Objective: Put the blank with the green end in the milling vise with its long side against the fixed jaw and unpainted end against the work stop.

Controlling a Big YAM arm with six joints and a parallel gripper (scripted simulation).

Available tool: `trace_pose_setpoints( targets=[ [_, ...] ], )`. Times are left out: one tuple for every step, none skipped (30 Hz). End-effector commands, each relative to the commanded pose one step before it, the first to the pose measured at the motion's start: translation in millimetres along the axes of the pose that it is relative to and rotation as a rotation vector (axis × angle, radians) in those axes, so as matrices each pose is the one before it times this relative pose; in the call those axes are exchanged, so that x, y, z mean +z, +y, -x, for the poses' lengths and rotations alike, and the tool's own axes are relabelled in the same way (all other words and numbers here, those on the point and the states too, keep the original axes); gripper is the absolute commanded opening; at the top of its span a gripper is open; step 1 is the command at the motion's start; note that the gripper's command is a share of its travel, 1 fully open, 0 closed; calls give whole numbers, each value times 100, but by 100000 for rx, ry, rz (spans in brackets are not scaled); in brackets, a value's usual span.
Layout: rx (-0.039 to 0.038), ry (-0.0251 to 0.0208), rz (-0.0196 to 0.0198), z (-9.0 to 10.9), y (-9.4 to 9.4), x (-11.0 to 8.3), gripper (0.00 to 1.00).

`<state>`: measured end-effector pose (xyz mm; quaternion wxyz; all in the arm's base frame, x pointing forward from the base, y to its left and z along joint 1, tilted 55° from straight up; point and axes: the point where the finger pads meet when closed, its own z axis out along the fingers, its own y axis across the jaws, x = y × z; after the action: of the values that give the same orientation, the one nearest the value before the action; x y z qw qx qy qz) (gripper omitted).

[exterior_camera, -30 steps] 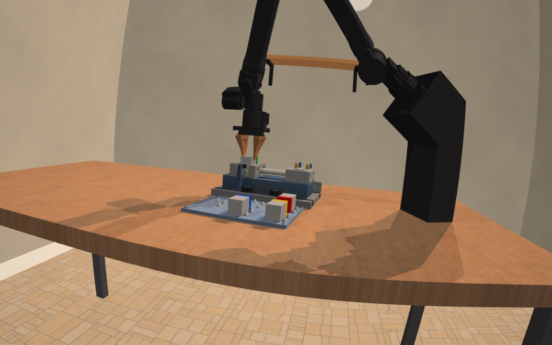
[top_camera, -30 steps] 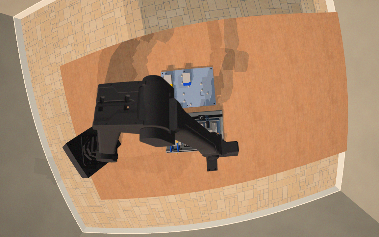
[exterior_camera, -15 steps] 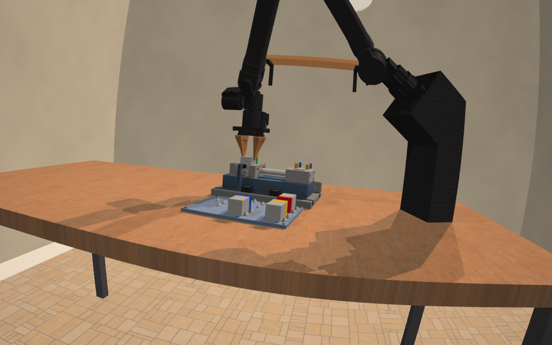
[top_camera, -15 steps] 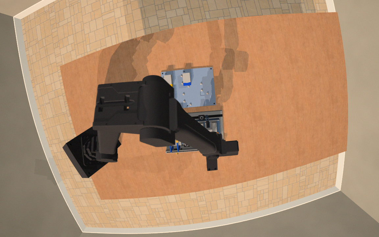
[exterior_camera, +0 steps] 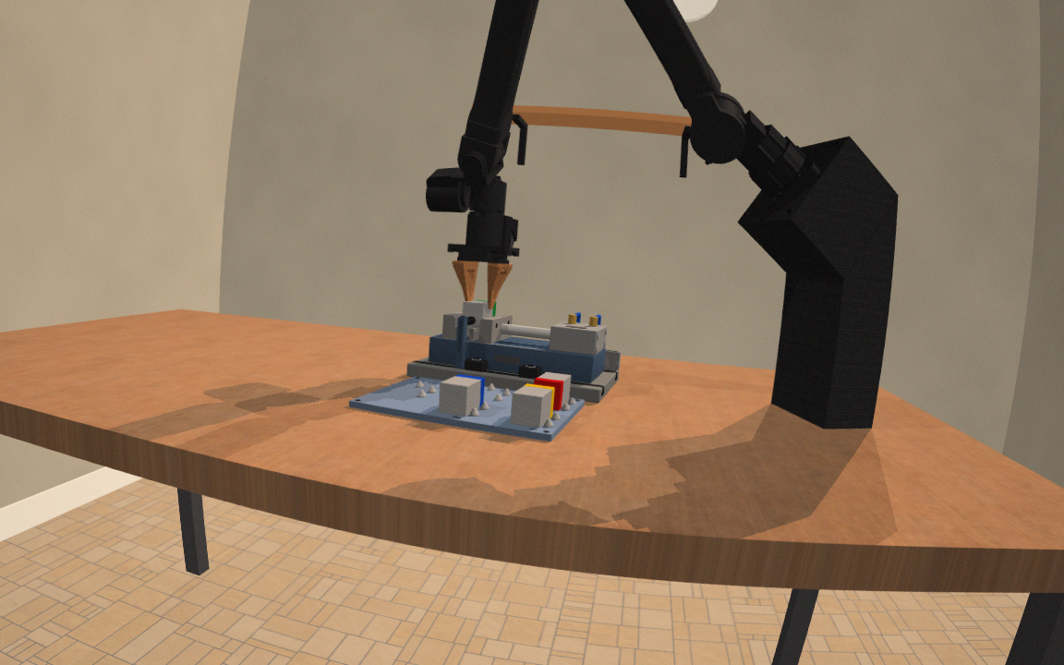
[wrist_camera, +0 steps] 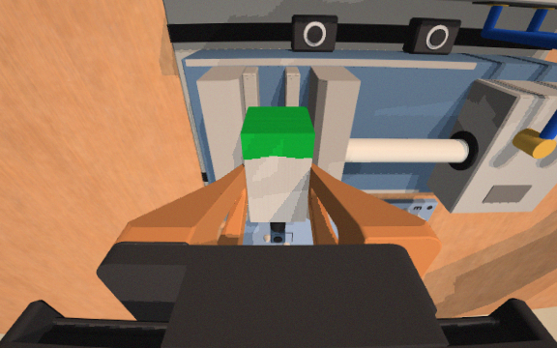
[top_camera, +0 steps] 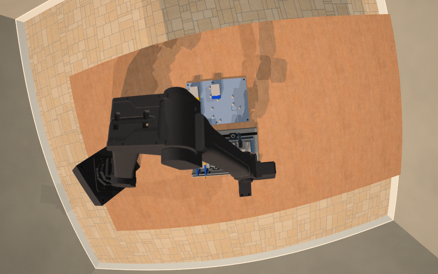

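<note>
The green-ended blank (exterior_camera: 474,311) (wrist_camera: 278,186) is between my gripper's orange fingers; my gripper (exterior_camera: 480,303) (wrist_camera: 278,173) is shut on its long sides. The blank is level, over the gap between the fixed jaw (exterior_camera: 451,325) (wrist_camera: 221,103) and the moving jaw (exterior_camera: 492,331) (wrist_camera: 340,103), its top above theirs. Its green end points away from the work stop (wrist_camera: 278,226). The low bars (wrist_camera: 250,89) (wrist_camera: 292,89) show beyond the green end; contact under the blank and at the stop is hidden. The arm hides the blank in the top view.
The plate (top_camera: 227,117) (exterior_camera: 387,403) holds the blue-ended blank (top_camera: 215,89) (exterior_camera: 459,396), the yellow-ended blank (top_camera: 193,91) (exterior_camera: 531,407) and the red-ended blank (exterior_camera: 550,385), among small cones. The vise's hose block (exterior_camera: 577,336) (wrist_camera: 520,159) stands beyond the moving jaw's white rod (wrist_camera: 404,150).
</note>
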<state>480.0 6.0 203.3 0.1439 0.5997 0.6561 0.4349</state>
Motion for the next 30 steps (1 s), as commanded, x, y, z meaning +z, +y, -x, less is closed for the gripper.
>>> trace_pose_setpoints(
  targets=[
    [-770, -71, 3539, -707, 1774, -924, 0],
    [0, 0, 0, 0, 0, 0, 0],
    [138, 194, -383, -9, -106, 143, 0],
    [-55, 62, -35, -53, 7, 16, 0],
    [-69, 51, 11, -52, 19, -1, 0],
    [-43, 24, 17, -32, 17, -5, 0],
    [-16, -5, 24, -11, 15, -10, 0],
    [20, -43, 34, 17, 13, -17, 0],
    [45, -60, 18, 32, 5, -12, 0],
    [22, -36, 21, 18, 6, -11, 0],
    [-1, 5, 3, -1, 2, -1, 0],
    [-1, 13, 0, -3, 0, 0, 0],
    [0, 1, -1, 0, 0, 0, 0],
    [0, 0, 0, 0, 0, 0, 0],
    [0, 0, 1, 0, 0, 0, 0],
    [0, 0, 0, 0, 0, 0, 0],
    [0, 0, -1, 0, 0, 0, 0],
    [0, 0, 0, 0, 0, 0, 0],
    [0, 0, 0, 0, 0, 0, 0],
    [0, 0, 0, 0, 0, 0, 0],
    [0, 0, 0, 0, 0, 0, 0],
    [0, 0, 0, 0, 0, 0, 0],
    [0, 0, 0, 0, 0, 0, 0],
    [0, 0, 0, 0, 0, 0, 0],
    [0, 0, 0, 0, 0, 0, 0],
    [0, 0, 0, 0, 0, 0, 0],
    [0, 0, 0, 0, 0, 0, 0],
    [0, 0, 0, 0, 0, 0, 0],
    [0, 0, 0, 0, 0, 0, 0],
    [0, 0, 0, 0, 0, 0, 0]
  ],
)
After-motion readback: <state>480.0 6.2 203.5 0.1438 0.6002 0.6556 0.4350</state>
